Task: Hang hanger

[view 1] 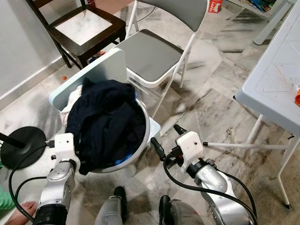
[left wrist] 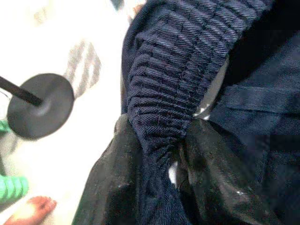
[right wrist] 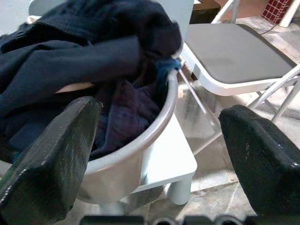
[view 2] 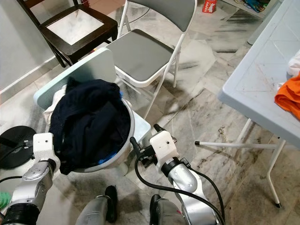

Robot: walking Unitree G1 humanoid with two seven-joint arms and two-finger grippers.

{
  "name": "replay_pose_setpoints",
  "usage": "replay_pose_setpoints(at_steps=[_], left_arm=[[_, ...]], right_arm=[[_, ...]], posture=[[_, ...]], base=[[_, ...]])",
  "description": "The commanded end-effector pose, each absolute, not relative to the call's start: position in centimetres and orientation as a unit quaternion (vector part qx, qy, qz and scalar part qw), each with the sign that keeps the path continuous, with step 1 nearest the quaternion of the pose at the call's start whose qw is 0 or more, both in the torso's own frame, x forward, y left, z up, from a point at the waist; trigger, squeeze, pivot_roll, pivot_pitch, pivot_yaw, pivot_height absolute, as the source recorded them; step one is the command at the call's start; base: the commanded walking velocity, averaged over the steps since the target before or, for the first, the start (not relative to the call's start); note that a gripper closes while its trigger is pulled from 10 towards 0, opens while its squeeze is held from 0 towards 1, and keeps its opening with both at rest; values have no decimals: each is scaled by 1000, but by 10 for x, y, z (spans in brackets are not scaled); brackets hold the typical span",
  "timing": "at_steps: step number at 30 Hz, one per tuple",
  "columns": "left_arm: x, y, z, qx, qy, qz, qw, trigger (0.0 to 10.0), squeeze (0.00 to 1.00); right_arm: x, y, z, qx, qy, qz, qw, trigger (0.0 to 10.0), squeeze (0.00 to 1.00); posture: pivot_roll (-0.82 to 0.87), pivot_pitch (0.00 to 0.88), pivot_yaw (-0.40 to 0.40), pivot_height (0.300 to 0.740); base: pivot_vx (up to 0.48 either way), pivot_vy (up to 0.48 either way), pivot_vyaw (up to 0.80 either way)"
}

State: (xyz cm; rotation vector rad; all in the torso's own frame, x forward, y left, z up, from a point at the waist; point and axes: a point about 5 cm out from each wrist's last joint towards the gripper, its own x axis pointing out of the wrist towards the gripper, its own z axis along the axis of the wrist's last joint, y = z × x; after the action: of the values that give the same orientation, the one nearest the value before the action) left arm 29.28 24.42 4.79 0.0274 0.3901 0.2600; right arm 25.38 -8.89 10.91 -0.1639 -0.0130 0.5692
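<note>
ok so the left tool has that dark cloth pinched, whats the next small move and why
Probably a short lift of the left tool straight up. Its fingers are shut on a ribbed fold of the dark garment, which lies heaped in the white basin and hangs over its rim. Lifting should free it from the pile. The right tool is open beside the basin.
</note>
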Motion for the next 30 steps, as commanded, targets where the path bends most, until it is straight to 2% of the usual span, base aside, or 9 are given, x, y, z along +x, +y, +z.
replay_pose_setpoints(at_steps=[1, 9, 19, 25, 27, 30], left_arm=[[285, 258, 40, 21, 210, 160, 964, 0, 0], [295, 263, 46, 3, 188, 189, 964, 0, 0], [322, 251, 116, 5, -13, 155, 988, 0, 0], [331, 241, 148, 16, -89, 138, 986, 0, 0], [336, 228, 175, 11, -143, 110, 984, 0, 0], [339, 219, 193, 18, -175, 88, 980, 0, 0]], right_arm=[[251, -89, 104, -80, 3, 282, 956, 10000, 0], [252, -89, 105, -84, 2, 283, 956, 10000, 0], [255, -94, 107, -90, -6, 271, 958, 10000, 0], [257, -93, 108, -91, -9, 269, 959, 10000, 0], [258, -92, 109, -93, -13, 269, 958, 10000, 0], [259, -92, 109, -95, -16, 269, 958, 10000, 0]], posture=[[6, 321, -32, 740], [2, 320, -35, 740], [-5, 308, -30, 740], [2, 303, -32, 740], [6, 298, -37, 740], [7, 297, -39, 740]], base=[[0, 0, 0], [0, 0, 0], [0, 0, 0], [0, 0, 0], [0, 0, 0], [0, 0, 0]])
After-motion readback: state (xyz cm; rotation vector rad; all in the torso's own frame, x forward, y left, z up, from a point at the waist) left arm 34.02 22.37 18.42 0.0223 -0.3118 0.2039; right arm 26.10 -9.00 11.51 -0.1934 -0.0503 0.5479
